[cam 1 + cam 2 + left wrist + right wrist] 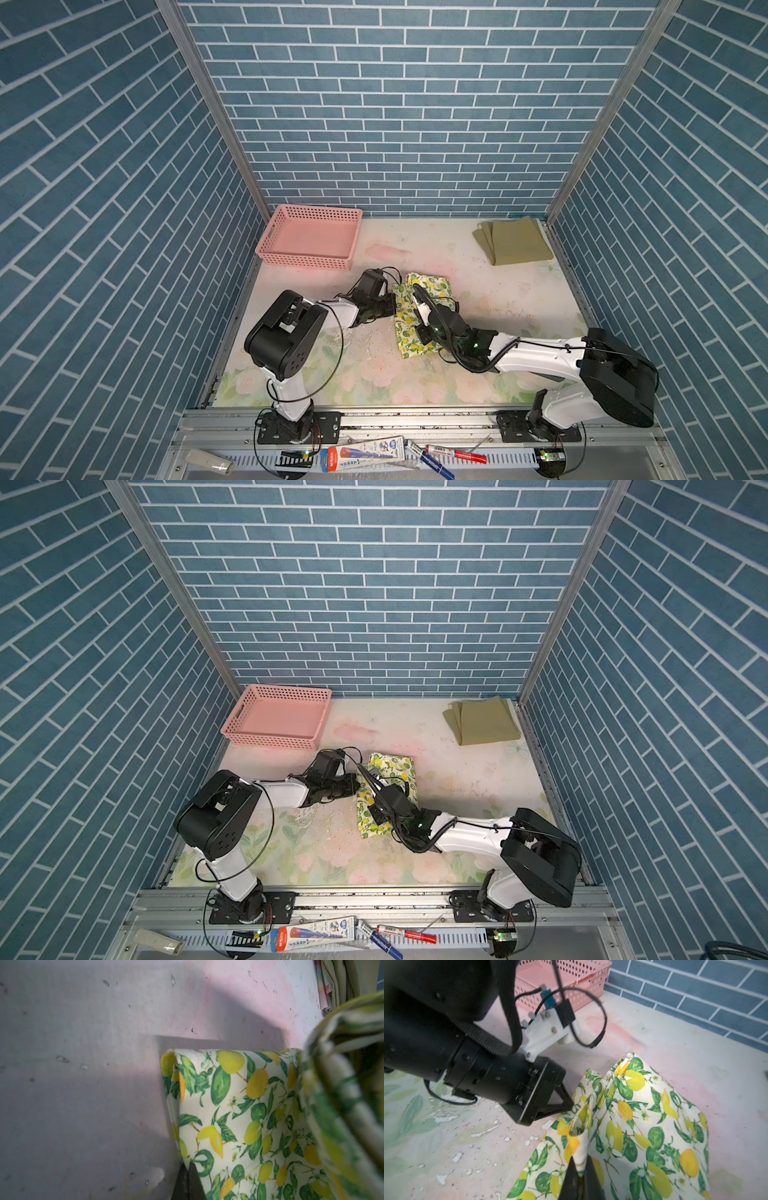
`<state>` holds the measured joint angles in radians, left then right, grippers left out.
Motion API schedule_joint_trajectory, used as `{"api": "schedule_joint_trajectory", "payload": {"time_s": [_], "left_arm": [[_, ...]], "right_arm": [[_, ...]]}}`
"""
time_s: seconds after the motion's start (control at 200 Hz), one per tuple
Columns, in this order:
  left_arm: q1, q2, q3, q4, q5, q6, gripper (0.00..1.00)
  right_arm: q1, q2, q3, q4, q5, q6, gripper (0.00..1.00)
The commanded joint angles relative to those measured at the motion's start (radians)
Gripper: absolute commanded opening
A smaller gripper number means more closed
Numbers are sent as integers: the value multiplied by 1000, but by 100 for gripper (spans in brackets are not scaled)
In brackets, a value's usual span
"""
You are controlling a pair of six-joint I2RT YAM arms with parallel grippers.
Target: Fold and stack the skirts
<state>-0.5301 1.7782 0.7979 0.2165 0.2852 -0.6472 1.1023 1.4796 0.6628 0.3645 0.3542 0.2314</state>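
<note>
Seen from above in both top views, the two arms meet over the lemon skirt (404, 329) (365, 827) near the middle of the table (498, 299). Their wrists and cables cover much of it. The left gripper (393, 304) (356, 785) reaches the skirt's left edge, and the right arm (540, 357) hides its own fingers. The olive skirt (517, 245) (484, 723) lies folded in the far right corner, well apart. A pink basket (307, 262) (272, 739) sits in the far left corner. The tabletop has a faded, flaking floral print, and blue brick-pattern walls (415, 104) close three sides. A tube (365, 453) and markers (457, 453) lie along the front rail. In the left wrist view the frame cuts off most of the fingers. Their dark tips are pressed together on the lemon skirt's edge, and a blurred raised fold crowds the picture. A pastel-printed edge (323, 991) shows beside olive folds, too cropped to say more. In the right wrist view the right gripper (580, 1167), largely out of frame, is clamped on a ridge of lemon cloth pulled up into a peak. The left gripper's tip touches the same cloth, with the basket behind it.
</note>
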Motion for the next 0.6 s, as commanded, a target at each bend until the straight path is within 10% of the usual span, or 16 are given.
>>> {"api": "schedule_joint_trajectory", "payload": {"time_s": [0.0, 0.595], "left_arm": [[-3, 26, -4, -11, -9, -9, 0], [2, 19, -12, 4, -1, -28, 0]], "right_arm": [[13, 46, -1, 106, -51, 79, 0], [32, 198, -16, 185, -180, 141, 0]]}}
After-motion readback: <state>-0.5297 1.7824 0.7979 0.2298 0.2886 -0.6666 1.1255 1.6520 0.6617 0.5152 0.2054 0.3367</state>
